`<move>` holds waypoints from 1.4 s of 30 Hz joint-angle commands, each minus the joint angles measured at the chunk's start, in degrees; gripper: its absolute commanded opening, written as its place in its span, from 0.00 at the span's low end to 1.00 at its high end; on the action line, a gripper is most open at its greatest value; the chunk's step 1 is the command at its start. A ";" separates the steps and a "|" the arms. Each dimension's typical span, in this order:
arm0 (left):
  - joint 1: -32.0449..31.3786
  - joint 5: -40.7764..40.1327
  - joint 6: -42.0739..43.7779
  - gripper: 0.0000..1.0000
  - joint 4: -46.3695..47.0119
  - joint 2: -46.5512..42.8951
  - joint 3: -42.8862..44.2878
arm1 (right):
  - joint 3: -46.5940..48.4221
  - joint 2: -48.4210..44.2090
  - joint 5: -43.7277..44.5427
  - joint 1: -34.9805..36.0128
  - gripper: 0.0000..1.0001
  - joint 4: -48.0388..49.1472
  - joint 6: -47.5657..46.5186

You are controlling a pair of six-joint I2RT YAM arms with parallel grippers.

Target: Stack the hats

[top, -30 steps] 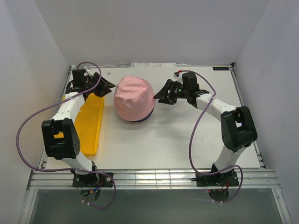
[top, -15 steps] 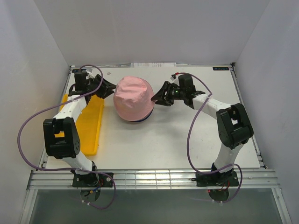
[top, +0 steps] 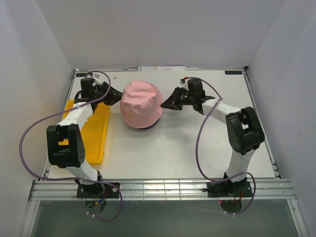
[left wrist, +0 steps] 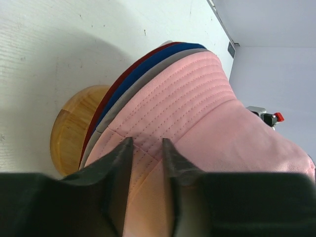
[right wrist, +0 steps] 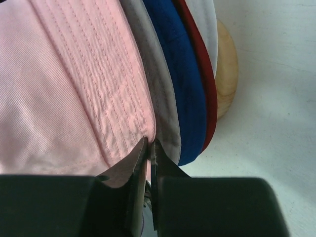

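Nearest us in the overhead view, at the bottom of the frame, the two arm bases sit at the edge of the white surface (top: 168, 153). A yellow tray (top: 96, 136) lies along the left side, beneath the left arm. Further up, at the middle of the frame, the hats sit stacked on a round wooden stand (right wrist: 228, 74). The light pink hat (top: 141, 104) is on top and covers the rest. In the wrist views the rims of the grey hat (right wrist: 157, 74), the navy blue hat (right wrist: 181, 74) and the dark red hat (right wrist: 210, 98) show beneath it in that order. The left gripper (left wrist: 147, 143) is at the stack's left side, its fingers partly apart against the pink brim with pink fabric showing in the gap; we cannot tell whether they pinch it. The right gripper (right wrist: 149, 143) is at the stack's right side, its fingers closed tight on the edge of the pink brim.
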 commanded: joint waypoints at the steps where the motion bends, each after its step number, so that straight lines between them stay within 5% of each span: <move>1: -0.53 0.07 0.79 0.33 0.32 -1.98 -1.25 | 4.04 1.44 0.77 0.23 0.08 0.24 -0.84; 9: -0.71 -0.19 1.14 0.06 -0.03 -1.37 -2.84 | 7.47 5.66 3.23 0.06 0.08 -6.88 -5.50; 20: -0.71 -0.64 1.05 0.03 -0.03 -1.54 -5.39 | 10.63 7.51 4.38 0.06 0.08 -13.83 -10.25; 25: -0.70 -1.34 2.80 0.13 -3.79 -2.86 -1.71 | 12.30 5.58 4.38 0.06 0.24 -15.49 -11.39; 33: -0.71 -3.09 6.23 0.46 -10.75 -5.67 5.86 | 15.38 2.15 4.82 -0.03 0.46 -19.54 -13.59; 42: -0.71 -4.59 10.45 0.52 -18.47 -10.33 12.79 | 12.13 -6.63 6.13 -1.61 0.65 -21.38 -15.87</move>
